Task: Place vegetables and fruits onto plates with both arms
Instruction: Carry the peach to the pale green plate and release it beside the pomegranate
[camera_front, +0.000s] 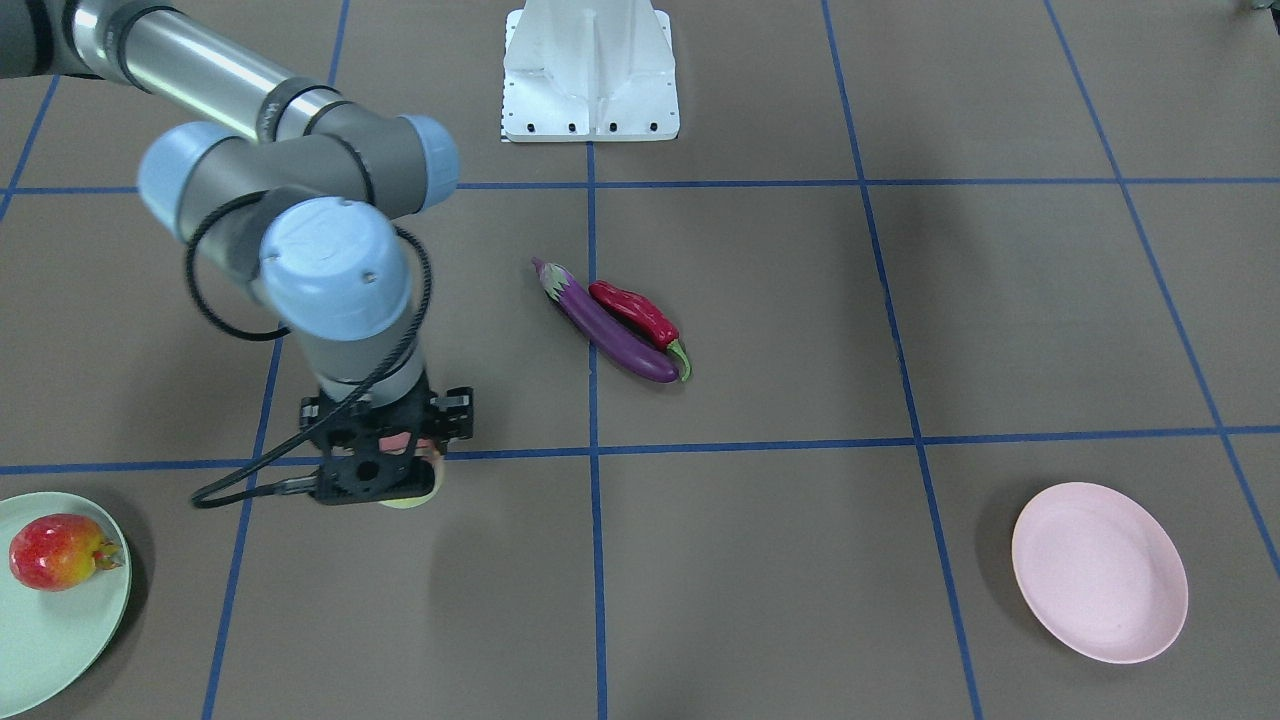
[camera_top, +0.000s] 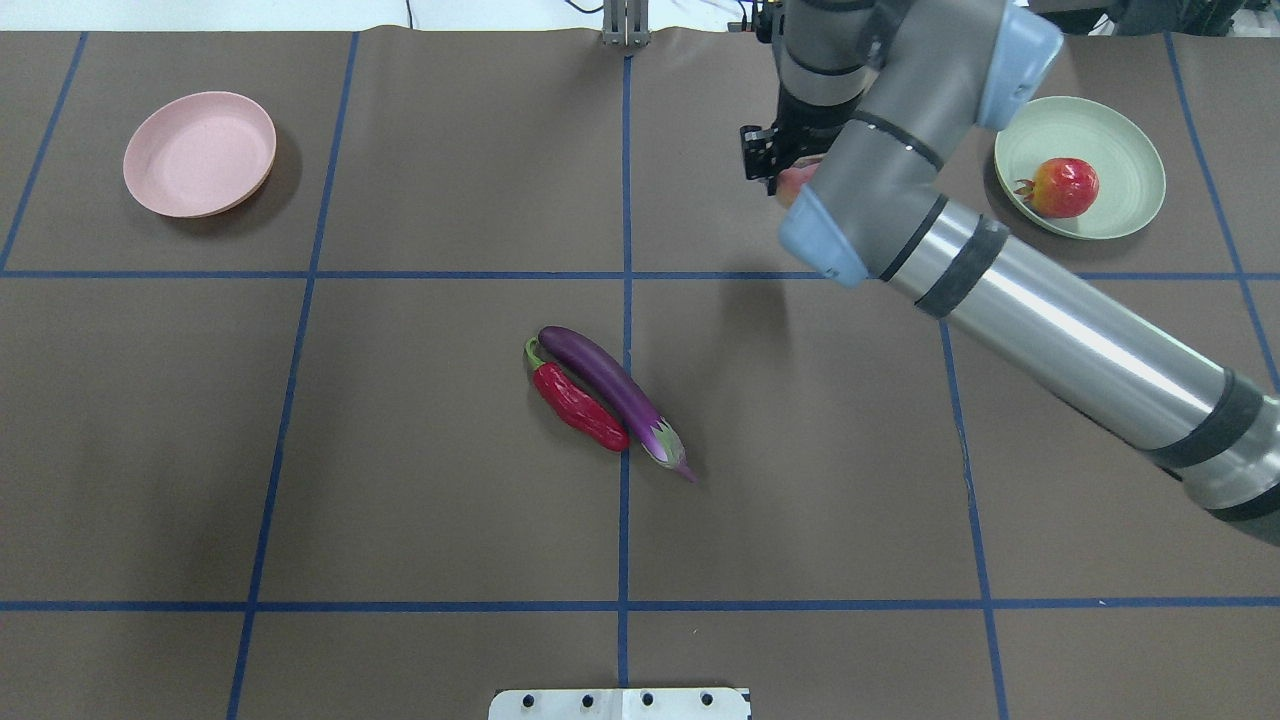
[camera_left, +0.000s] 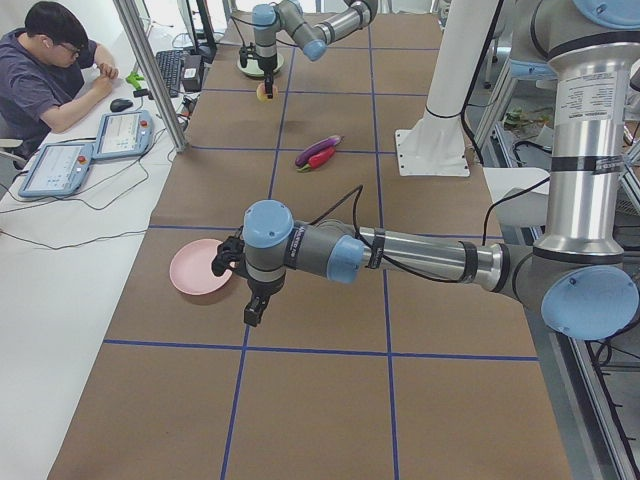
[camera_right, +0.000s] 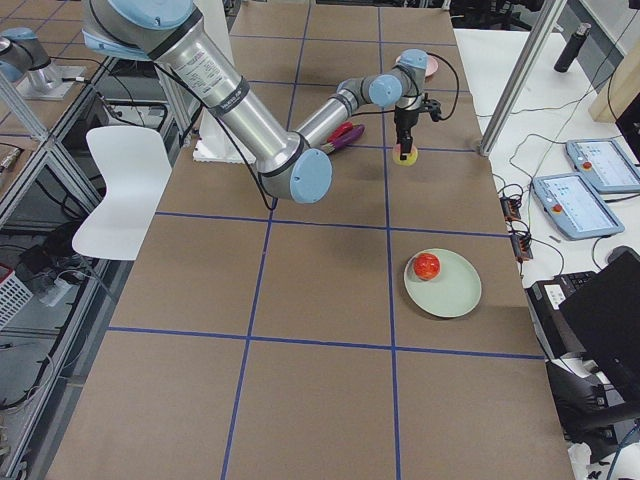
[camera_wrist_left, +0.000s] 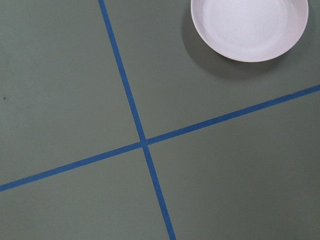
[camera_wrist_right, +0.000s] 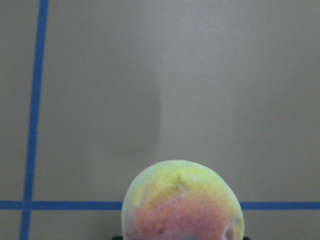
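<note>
**Right gripper (camera_front: 392, 478) holding the peach (camera_wrist_right: 182, 200) above the table; left gripper (camera_left: 251, 318) beside the pink plate (camera_top: 200, 153)**

Wide stretches of brown table (camera_top: 430, 480) lie open between the blue tape lines (camera_top: 625, 560). The pink plate sits near one far corner. The green plate (camera_top: 1110, 130) sits near the other, with the pomegranate (camera_top: 1062, 187) on it. The eggplant (camera_top: 610, 390) and chili pepper (camera_top: 578, 408) lie side by side and touching at the centre line, well apart from both plates and both arms. The white base plate (camera_top: 620, 703) sits at the robot's edge.

The right gripper points straight down with the peach inside its black frame, and pink skin shows through the frame in the front-facing view. The fingers press on the fruit and hold it off the table. The peach is above the grid square next to the green plate's square, near that plate but not touching it. It fills the bottom edge of the right wrist view.

The left gripper hangs above the table just beside the pink plate. I cannot tell how far apart its fingers stand.
</note>
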